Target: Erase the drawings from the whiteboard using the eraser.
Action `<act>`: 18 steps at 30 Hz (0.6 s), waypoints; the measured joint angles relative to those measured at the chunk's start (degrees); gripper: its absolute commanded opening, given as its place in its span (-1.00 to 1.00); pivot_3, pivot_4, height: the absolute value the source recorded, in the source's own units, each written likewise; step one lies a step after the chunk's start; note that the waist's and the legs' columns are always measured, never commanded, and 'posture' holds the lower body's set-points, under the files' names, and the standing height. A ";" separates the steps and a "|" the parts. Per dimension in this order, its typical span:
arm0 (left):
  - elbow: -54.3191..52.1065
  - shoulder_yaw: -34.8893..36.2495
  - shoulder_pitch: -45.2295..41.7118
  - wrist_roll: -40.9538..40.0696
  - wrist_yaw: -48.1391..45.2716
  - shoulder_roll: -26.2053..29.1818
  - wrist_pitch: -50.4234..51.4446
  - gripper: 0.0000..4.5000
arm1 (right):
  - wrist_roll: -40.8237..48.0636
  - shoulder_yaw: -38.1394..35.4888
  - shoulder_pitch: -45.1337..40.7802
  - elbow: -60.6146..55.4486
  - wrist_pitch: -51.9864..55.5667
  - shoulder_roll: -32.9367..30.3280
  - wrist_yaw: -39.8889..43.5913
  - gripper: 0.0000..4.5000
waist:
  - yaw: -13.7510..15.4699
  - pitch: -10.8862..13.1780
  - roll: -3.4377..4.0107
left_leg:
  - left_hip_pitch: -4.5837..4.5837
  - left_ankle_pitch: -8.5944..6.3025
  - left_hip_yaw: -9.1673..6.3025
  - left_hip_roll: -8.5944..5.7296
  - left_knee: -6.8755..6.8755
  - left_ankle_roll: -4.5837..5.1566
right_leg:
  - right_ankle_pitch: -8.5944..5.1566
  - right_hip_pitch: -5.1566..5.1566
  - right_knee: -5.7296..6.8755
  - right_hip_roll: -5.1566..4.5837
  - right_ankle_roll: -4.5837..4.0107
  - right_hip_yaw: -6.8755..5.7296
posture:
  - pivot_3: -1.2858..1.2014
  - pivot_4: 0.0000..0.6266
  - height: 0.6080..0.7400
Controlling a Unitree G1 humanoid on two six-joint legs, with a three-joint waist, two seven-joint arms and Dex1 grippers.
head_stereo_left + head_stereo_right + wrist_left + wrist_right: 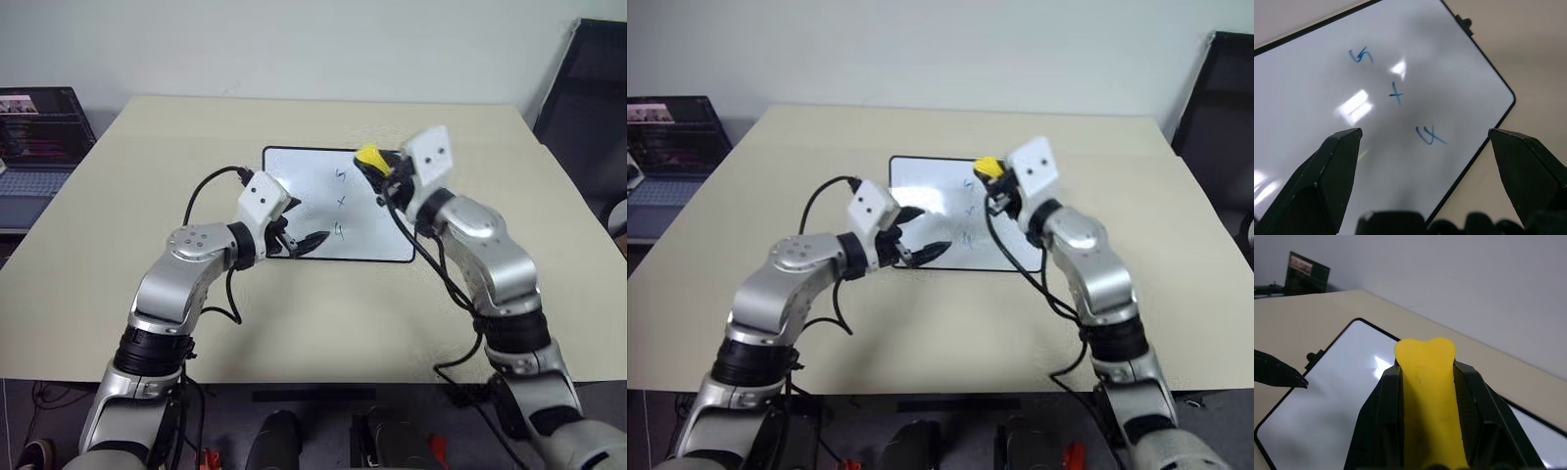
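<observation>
The whiteboard (pixel 304 186) lies flat in the middle of the table, with three small blue drawings (pixel 340 202) one above another down its middle. They also show close up in the left wrist view as drawings (pixel 1396 93). My right gripper (pixel 379 166) is raised over the board's far right corner, shut on the yellow eraser (pixel 369 156), whose end sticks out past the fingers (pixel 1386 401). My left gripper (pixel 308 227) hangs open over the board's near edge, just left of the drawings, with nothing between its fingertips (pixel 1344 147).
The beige table (pixel 196 323) has free room all around the board. An open laptop (pixel 39 137) stands on a separate surface at the far left. A dark chair (pixel 588 88) is beyond the table's right edge. Black cables loop off both wrists.
</observation>
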 measured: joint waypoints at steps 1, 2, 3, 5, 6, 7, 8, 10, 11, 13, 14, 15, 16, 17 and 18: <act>0.70 0.04 0.01 0.20 0.22 0.28 -0.07 1.00 | -0.70 0.91 -0.99 1.76 -0.57 -0.02 0.90 -0.53 | 0.02 0.00 0.00 | -0.01 0.00 0.01 -0.01 0.00 0.00 | 0.00 -0.01 -0.01 -0.02 0.00 0.00 | 0.03 -0.52 1.00; 1.65 0.06 -0.04 0.50 0.38 0.63 -0.29 1.00 | -1.27 2.11 -2.20 4.06 -1.19 -0.13 1.99 -0.53 | 0.05 0.00 0.00 | -0.01 0.00 0.01 -0.03 0.00 0.00 | 0.00 -0.02 0.00 -0.05 -0.01 0.00 | 0.03 -0.52 1.00; 2.87 0.07 -0.32 0.80 0.44 0.78 -0.56 1.00 | -2.05 2.98 -3.29 6.14 -1.59 -0.15 2.97 -0.53 | 0.06 0.00 0.00 | -0.01 0.00 0.02 -0.04 0.00 0.00 | 0.00 -0.02 0.01 -0.06 -0.01 0.00 | 0.03 -0.52 1.00; 4.65 0.10 -0.88 1.42 0.51 0.92 -0.93 1.00 | -3.39 4.40 -5.58 10.15 -2.78 -0.07 4.31 -0.53 | 0.09 0.00 0.00 | -0.02 0.00 0.02 -0.05 0.02 0.00 | 0.00 -0.02 0.03 -0.07 -0.01 0.00 | 0.03 -0.52 1.00; 5.18 0.11 -1.06 1.69 0.53 0.97 -1.14 1.00 | -3.85 4.75 -6.48 11.50 -3.35 0.03 4.68 -0.53 | 0.10 0.00 0.00 | -0.02 0.00 0.01 -0.05 0.03 0.00 | 0.01 -0.02 0.04 -0.07 -0.01 -0.02 | 0.03 -0.52 1.00; 5.56 0.11 -1.09 2.04 0.56 1.06 -1.51 1.00 | -4.71 5.15 -7.92 13.96 -4.47 0.20 5.13 -0.53 | 0.08 0.00 0.00 | -0.01 0.00 0.01 -0.05 0.03 0.00 | 0.01 -0.02 0.04 -0.07 -0.01 -0.01 | 0.03 -0.52 1.00; 5.66 0.09 -1.16 2.16 0.56 1.06 -1.70 1.00 | -5.43 5.33 -9.07 16.06 -5.30 0.44 5.24 -0.53 | 0.08 0.00 0.00 | -0.01 0.00 0.00 -0.04 0.03 0.00 | 0.01 -0.02 0.05 -0.07 -0.01 -0.02 | 0.03 -0.52 1.00; 5.67 0.04 -1.37 2.37 0.57 1.02 -1.81 1.00 | -7.16 5.59 -11.52 21.23 -7.58 1.45 5.10 -0.53 | 0.07 0.00 0.00 | -0.01 0.00 0.01 -0.03 0.02 0.00 | 0.01 -0.03 0.08 -0.07 -0.01 -0.02 | 0.03 -0.52 1.00; 5.64 -0.01 -1.48 2.46 0.58 0.98 -1.81 1.00 | -7.83 5.87 -12.51 23.51 -8.72 1.91 4.92 -0.54 | 0.06 0.00 0.00 | -0.01 0.00 0.01 -0.03 0.02 -0.01 | 0.01 -0.04 0.09 -0.08 -0.02 -0.02 | 0.03 -0.52 1.00; 5.43 -0.21 -1.65 2.55 0.61 0.80 -1.69 1.00 | -9.45 6.20 -14.26 28.65 -11.11 2.97 4.58 -0.54 | 0.05 0.00 0.00 | -0.01 0.00 0.01 -0.03 0.02 -0.01 | 0.01 -0.05 0.11 -0.08 -0.02 -0.01 | 0.03 -0.52 1.00; 5.20 -0.33 -1.71 2.55 0.65 0.74 -1.50 1.00 | -10.03 6.29 -14.97 31.03 -12.33 3.41 4.32 -0.54 | 0.04 0.00 0.00 | -0.01 0.00 0.01 -0.03 0.02 -0.01 | 0.01 -0.05 0.11 -0.08 -0.02 -0.01 | 0.03 -0.52 1.00; 4.94 -0.50 -1.77 2.55 0.72 0.74 -1.20 1.00 | -10.61 6.33 -15.60 33.19 -13.32 3.76 4.15 -0.54 | 0.03 0.00 0.00 | -0.01 0.00 0.02 -0.04 0.02 -0.01 | 0.01 -0.05 0.12 -0.09 -0.02 0.00 | 0.03 -0.52 1.00; 4.59 -0.70 -1.82 2.54 0.82 0.72 -0.64 1.00 | -11.16 6.37 -16.23 35.26 -14.29 4.01 4.02 -0.55 | 0.02 0.00 0.00 | -0.01 0.00 0.01 -0.04 0.02 -0.01 | 0.01 -0.05 0.13 -0.09 -0.02 0.00 | 0.03 -0.52 1.00; 4.14 -0.78 -1.82 2.54 0.96 0.71 -0.13 1.00 | -11.89 6.37 -16.84 37.09 -15.28 4.18 3.93 -0.55 | 0.01 0.00 0.00 | -0.01 0.00 0.01 -0.04 0.02 -0.01 | 0.01 -0.05 0.13 -0.09 -0.02 0.00 | 0.03 -0.52 1.00; 3.66 -0.83 -1.84 2.52 1.03 0.72 0.29 1.00 | -12.16 6.37 -17.26 38.46 -16.07 4.27 3.82 -0.55 | 0.00 0.00 0.00 | -0.01 0.00 0.01 -0.04 0.02 -0.01 | 0.01 -0.06 0.13 -0.09 -0.02 0.00 | 0.03 -0.52 1.00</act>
